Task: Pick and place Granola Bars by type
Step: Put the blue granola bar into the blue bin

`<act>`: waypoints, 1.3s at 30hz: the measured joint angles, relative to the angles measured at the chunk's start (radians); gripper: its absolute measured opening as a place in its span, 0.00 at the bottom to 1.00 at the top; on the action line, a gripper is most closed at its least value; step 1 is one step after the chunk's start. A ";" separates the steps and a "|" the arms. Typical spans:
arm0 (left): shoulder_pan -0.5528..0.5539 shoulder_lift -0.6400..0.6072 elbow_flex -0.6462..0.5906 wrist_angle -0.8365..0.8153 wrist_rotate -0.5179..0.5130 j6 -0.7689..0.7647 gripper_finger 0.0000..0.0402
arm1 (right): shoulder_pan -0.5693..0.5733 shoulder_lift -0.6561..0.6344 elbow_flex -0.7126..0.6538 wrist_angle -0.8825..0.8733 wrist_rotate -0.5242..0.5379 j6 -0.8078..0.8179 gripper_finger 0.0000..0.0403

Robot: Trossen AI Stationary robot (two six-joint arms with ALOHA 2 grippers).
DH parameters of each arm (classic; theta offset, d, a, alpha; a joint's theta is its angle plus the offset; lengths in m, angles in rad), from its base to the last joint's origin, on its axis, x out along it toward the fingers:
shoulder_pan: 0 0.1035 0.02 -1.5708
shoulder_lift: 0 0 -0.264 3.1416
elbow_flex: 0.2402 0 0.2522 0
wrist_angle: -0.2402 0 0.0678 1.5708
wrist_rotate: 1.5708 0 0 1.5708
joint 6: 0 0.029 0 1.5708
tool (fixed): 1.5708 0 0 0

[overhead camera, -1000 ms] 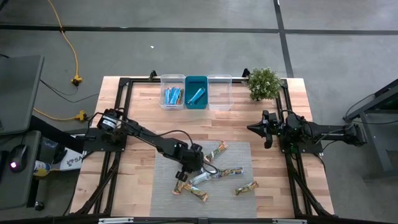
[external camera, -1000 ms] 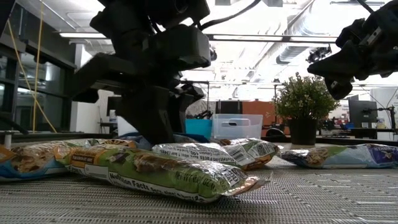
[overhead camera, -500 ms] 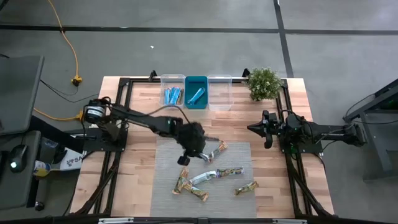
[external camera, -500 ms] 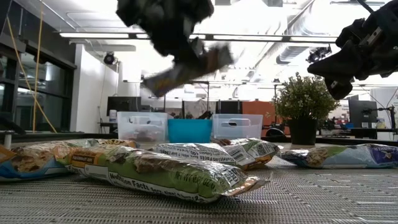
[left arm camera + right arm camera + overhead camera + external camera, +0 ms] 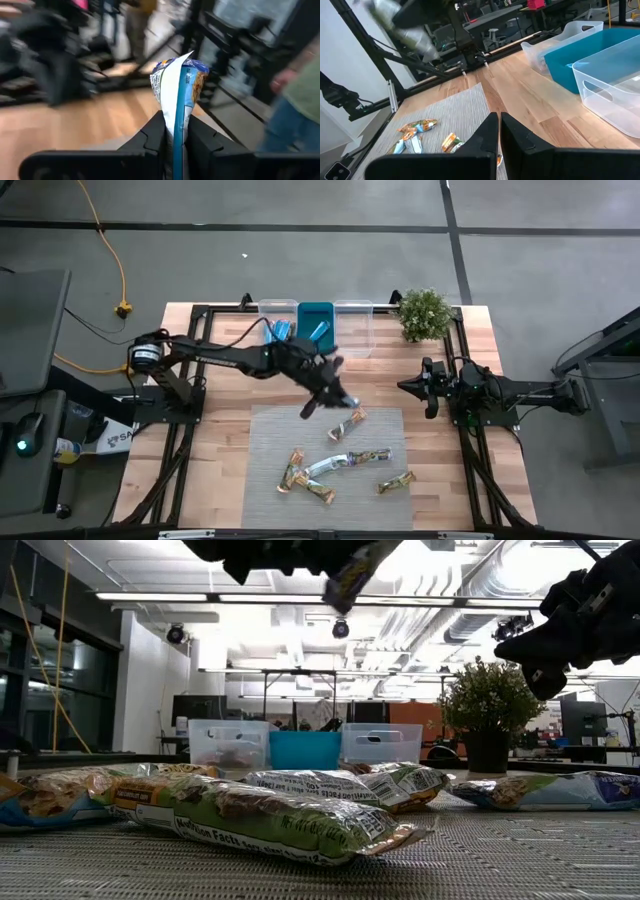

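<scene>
Left end effector (image 5: 325,385) raised above the desk (image 5: 225,360), over bare wood between the row of bins and the grey mat (image 5: 265,450), fingers pinched on one granola bar (image 5: 177,95) with a blue-and-white wrapper, held by one end so the rest stands out past the fingertips. Seen from table height only as a dark mass at the top of the picture, bar (image 5: 350,570) hanging from it. Right end effector (image 5: 408,387) parked near the right edge of the desk, fingers drawn together and holding nothing, just in front of the potted plant (image 5: 424,313) at the far right corner.

Six granola bars counted on the mat: one tan-green (image 5: 348,421) near its far edge, one (image 5: 292,471) toward the near left, one (image 5: 320,493) at the near edge, one silvery-white (image 5: 352,459) in the middle, one just right of it, one (image 5: 396,481) near the right.

Three bins along the far edge: left clear bin (image 5: 264,308) holding bright blue bars (image 5: 278,332), count unclear; teal bin (image 5: 316,308) holding at least one blue bar (image 5: 318,332); right clear bin (image 5: 353,308) without visible contents.

A person's arm (image 5: 300,85) visible beyond the desk.
</scene>
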 joint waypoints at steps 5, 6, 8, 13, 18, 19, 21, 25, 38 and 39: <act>0.055 -0.016 0.001 0.070 -0.121 -0.020 0.12 | 0.000 0.000 0.000 0.000 0.000 0.000 0.00; 0.068 -0.020 0.001 0.075 -0.143 -0.026 0.12 | 0.000 0.000 0.000 0.000 0.000 0.000 0.00; 0.094 -0.031 0.000 0.063 -0.200 -0.055 0.12 | 0.000 0.000 0.000 0.000 0.000 0.000 0.00; 0.148 -0.052 0.000 0.070 -0.391 -0.190 0.12 | 0.000 0.000 0.000 0.000 0.000 0.000 0.00; 0.200 -0.062 0.000 0.043 -0.584 -0.346 0.12 | 0.000 0.000 0.000 0.000 0.000 0.000 0.00; 0.209 -0.065 0.000 0.018 -0.629 -0.381 0.12 | 0.000 0.000 0.000 0.000 0.000 0.000 0.00; 0.227 -0.066 0.000 -0.050 -0.717 -0.455 0.12 | 0.000 0.000 0.000 0.000 0.000 0.000 0.00; 0.257 -0.065 0.000 -0.206 -0.876 -0.594 0.12 | 0.000 0.000 0.000 0.000 0.000 0.000 0.00; 0.387 0.000 0.000 -0.317 -0.948 -0.675 0.12 | 0.000 0.000 0.000 0.000 0.000 0.000 0.00; 0.390 0.016 0.000 -0.303 -0.931 -0.675 0.12 | 0.000 0.000 0.000 0.000 0.000 0.000 0.00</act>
